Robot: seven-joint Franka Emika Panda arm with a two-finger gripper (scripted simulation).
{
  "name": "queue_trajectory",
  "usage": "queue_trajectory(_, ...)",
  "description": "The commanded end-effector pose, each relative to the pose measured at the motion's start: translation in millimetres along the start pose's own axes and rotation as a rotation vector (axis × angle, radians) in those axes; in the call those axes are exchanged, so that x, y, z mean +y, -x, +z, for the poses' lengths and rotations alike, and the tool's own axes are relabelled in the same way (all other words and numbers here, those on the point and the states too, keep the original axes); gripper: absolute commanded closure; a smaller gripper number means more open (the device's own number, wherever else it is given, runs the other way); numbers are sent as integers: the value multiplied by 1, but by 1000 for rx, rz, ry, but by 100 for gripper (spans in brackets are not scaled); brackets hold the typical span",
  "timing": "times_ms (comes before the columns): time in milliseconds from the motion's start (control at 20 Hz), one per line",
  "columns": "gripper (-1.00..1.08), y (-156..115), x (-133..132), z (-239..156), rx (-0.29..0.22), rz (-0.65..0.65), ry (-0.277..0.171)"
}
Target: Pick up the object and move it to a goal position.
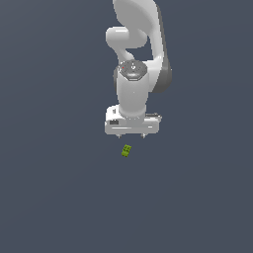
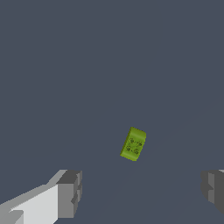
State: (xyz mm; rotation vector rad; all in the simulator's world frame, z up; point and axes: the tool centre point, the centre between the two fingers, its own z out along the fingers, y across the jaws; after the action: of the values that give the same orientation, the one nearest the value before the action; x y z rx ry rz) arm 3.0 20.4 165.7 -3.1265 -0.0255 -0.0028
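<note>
The object, a tiny lime-green rectangular block with small dark marks on top, lies on the dark grey floor just below and in front of the white arm's hand. In the wrist view the block lies tilted, apart from the fingers. My gripper hangs above it, fingers pointing down, only their tips showing under the hand. In the wrist view the gripper is open wide and empty, with one grey fingertip and the other at the frame's edge.
A plain dark grey floor fills both views. The white arm rises toward the top of the exterior view. No other object or goal marker shows.
</note>
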Motion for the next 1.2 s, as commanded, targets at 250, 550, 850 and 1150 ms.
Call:
queue_trajectory(250,-92,1,-9,-2,-8,-19,-13)
queue_trajectory(550,-92,1,-17,-5,-13,-38,-23)
queue_trajectory(850,-92,2,-13,6,-13,2,-21)
queue_trajectory(1150,-92,4,-5,32,-11,100,-15)
